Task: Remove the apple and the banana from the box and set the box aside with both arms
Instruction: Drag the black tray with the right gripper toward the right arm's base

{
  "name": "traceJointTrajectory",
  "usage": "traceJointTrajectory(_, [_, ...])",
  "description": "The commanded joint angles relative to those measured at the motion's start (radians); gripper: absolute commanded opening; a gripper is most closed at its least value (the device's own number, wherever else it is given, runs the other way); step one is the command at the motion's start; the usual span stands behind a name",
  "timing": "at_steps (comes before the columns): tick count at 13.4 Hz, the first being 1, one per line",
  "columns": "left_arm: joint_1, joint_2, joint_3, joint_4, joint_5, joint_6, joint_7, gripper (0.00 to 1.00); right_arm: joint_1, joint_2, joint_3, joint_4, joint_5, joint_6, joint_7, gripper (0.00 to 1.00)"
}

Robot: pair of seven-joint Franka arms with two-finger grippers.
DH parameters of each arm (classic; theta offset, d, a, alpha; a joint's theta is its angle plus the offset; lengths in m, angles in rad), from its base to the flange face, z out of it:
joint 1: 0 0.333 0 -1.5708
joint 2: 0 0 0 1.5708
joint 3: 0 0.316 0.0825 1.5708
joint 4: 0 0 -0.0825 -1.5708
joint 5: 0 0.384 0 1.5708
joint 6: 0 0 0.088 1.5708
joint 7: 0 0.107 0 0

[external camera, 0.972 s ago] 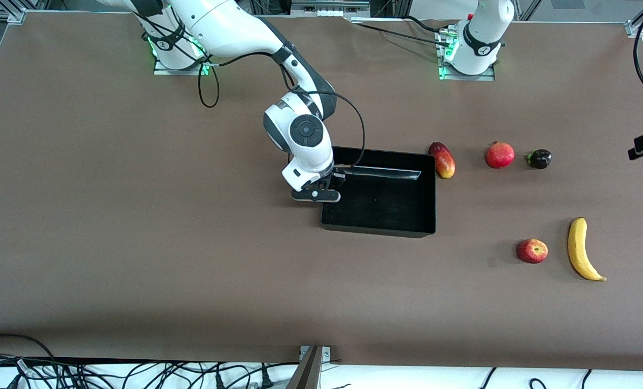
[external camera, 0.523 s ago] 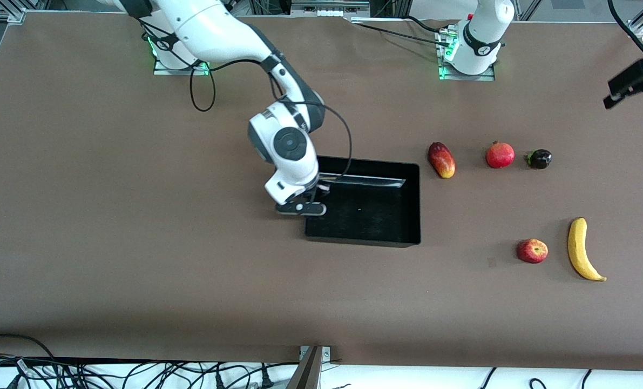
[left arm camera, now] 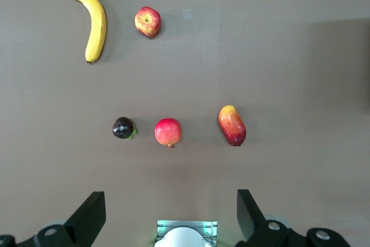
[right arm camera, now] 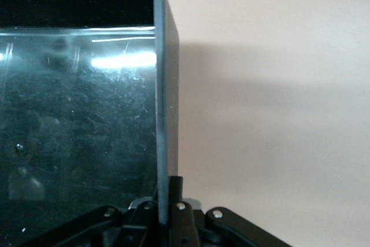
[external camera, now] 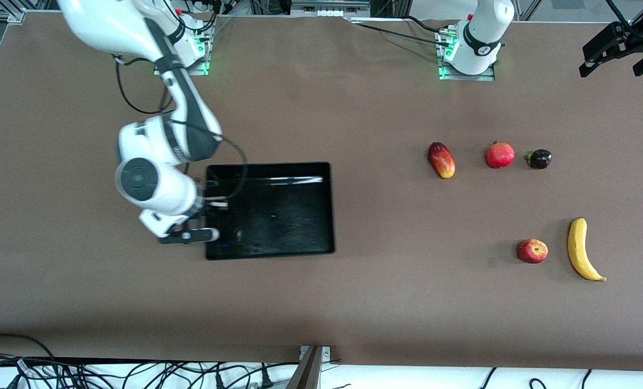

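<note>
Right wrist view: right claw (right arm camera: pixel 163 201) pinches the box (external camera: pixel 278 216) wall at the right arm's end. Left claw (left arm camera: pixel 170 212), fingers spread, hangs above the counter (external camera: pixel 353 302); apple (external camera: pixel 532 251) beside banana (external camera: pixel 581 249).

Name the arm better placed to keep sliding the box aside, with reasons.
Right. Its tool is shut on the box wall at the right arm's end; the left tool hangs open high over the fruit, apart from the box.

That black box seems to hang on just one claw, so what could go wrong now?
The right gripper pinches only one thin wall of the box, so the wall might slip out or the box swivel. The left gripper, open, waits high at the left arm's end, so nothing steadies the box's free end.
</note>
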Motion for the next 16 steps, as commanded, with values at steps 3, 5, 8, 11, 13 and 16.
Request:
traceJointTrajectory(3, [-0.003, -0.015, 0.002, -0.017, -0.018, -0.010, -0.013, 1.00, -0.059, -0.177, -0.115, -0.377, 0.009, 0.218, -0.231, 0.00])
traceJointTrajectory(5, [-0.005, -0.015, 0.003, -0.017, -0.020, -0.010, -0.013, 1.00, -0.062, -0.177, -0.182, -0.464, 0.031, 0.307, -0.315, 0.00])
traceJointTrajectory(8, [-0.005, -0.015, 0.003, -0.020, -0.027, -0.010, -0.013, 1.00, -0.095, -0.165, -0.195, -0.586, 0.077, 0.460, -0.375, 0.00])
traceJointTrajectory(11, [0.005, -0.013, 0.005, -0.020, -0.031, -0.007, -0.014, 1.00, -0.095, -0.159, -0.195, -0.601, 0.078, 0.476, -0.375, 0.26])
traceJointTrajectory(13, [0.009, -0.013, 0.003, -0.020, -0.032, -0.005, -0.015, 1.00, -0.093, -0.182, -0.195, -0.589, 0.078, 0.462, -0.360, 1.00])
traceJointTrajectory(16, [0.011, -0.012, 0.003, -0.020, -0.032, 0.001, -0.013, 1.00, -0.085, -0.251, -0.189, -0.441, 0.078, 0.261, -0.305, 1.00])
